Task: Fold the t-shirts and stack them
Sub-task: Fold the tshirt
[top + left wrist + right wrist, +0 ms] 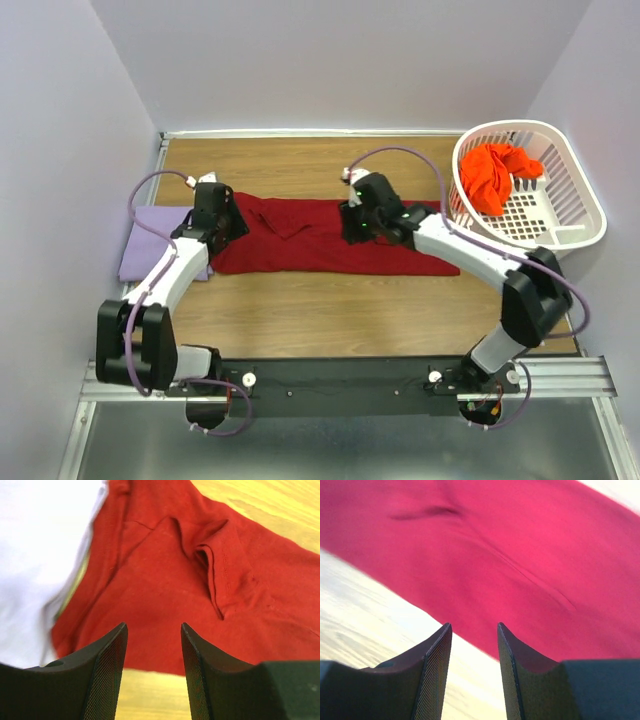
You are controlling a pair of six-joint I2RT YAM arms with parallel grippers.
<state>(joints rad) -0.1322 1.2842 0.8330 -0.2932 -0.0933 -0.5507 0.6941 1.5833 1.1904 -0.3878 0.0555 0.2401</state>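
Crimson t-shirt (300,245) lies as a flat band across the wooden table (400,310). Soft, light, limp knit w/ creased sleeve; prob. best pinched at hem corners. Left gripper (153,626) & right gripper (474,625): fingers parted, empty. Lavender t-shirt (150,250) at left; orange-red t-shirt (495,175) in lattice laundry basket (580,215).

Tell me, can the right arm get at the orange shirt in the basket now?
Probably yes. The orange shirt lies in the open basket, close beside the right arm; nothing covers it, and its jaws hold nothing.
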